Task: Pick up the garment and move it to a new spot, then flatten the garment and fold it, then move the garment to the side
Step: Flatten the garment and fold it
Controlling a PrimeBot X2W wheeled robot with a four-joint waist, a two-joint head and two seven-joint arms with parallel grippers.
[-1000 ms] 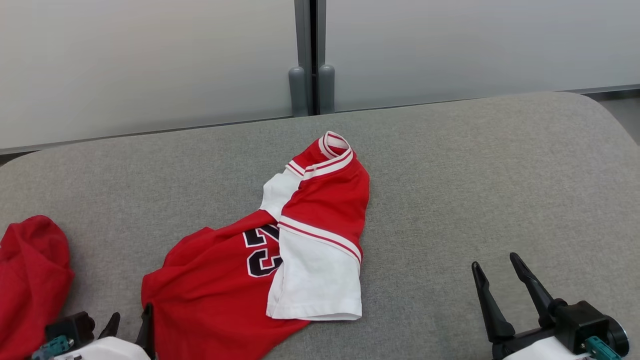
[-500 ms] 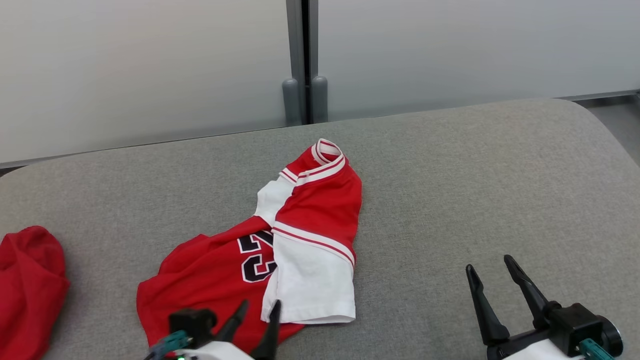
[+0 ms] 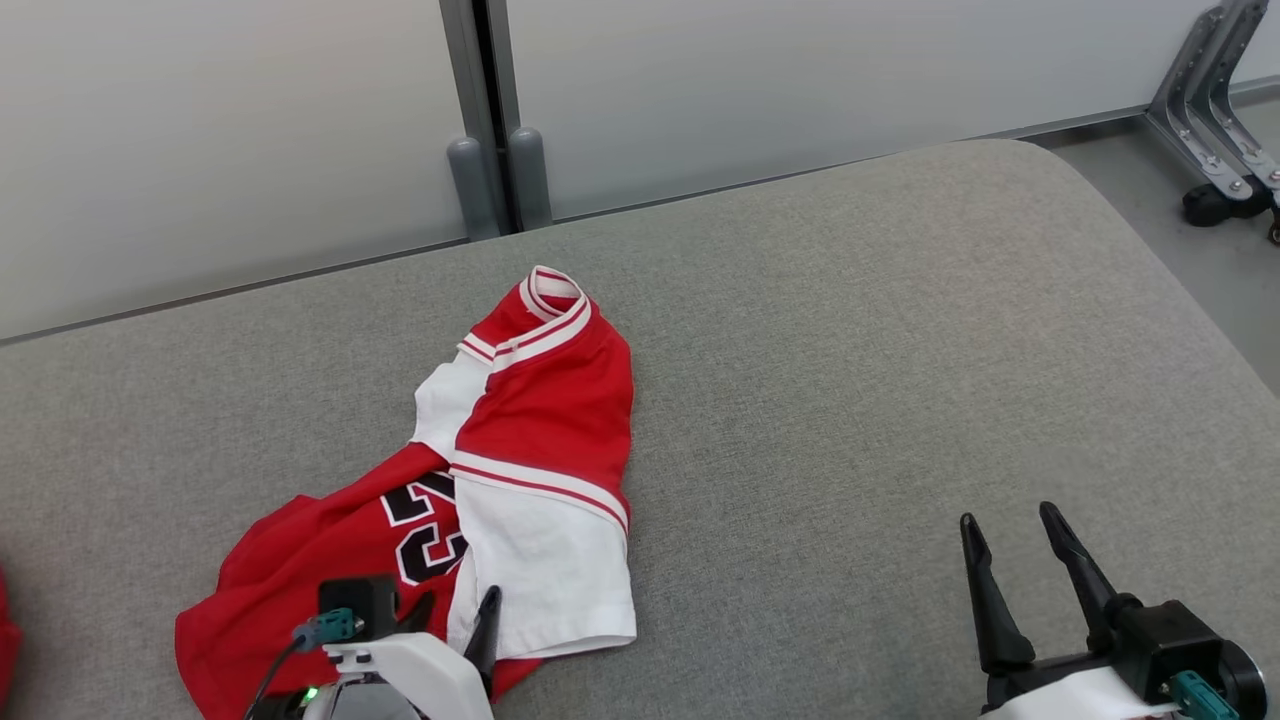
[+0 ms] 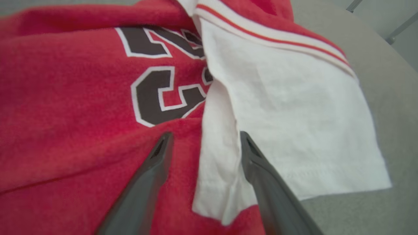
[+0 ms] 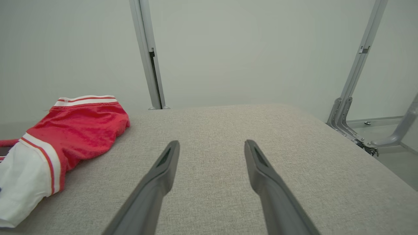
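The garment [image 3: 540, 420] is a red jersey with white panels and a black number, lying crumpled on the grey cushion, left of centre in the head view. My left gripper [image 3: 458, 605] is over its near edge, open. In the left wrist view the left gripper [image 4: 205, 135] has its two fingers on either side of the white panel's [image 4: 294, 114] folded edge, with red cloth [image 4: 65, 98] to the left. I cannot tell whether it touches the cloth. My right gripper [image 3: 1008, 520] stands open above bare cushion at the lower right, well clear of the garment [image 5: 75, 127]. In its own view the right gripper [image 5: 211, 143] holds nothing.
The grey cushion [image 3: 850, 350] curves down at its right edge. Pale wall panels with a grey post [image 3: 480, 100] stand behind it. A metal bracket stand [image 3: 1215, 120] is on the floor at the far right. A sliver of another red cloth [image 3: 4, 640] shows at the left edge.
The head camera has swung right, shifting the whole picture left. My left gripper has moved from the garment's lower left corner to the white panel's near edge. The right gripper has moved a little to the right.
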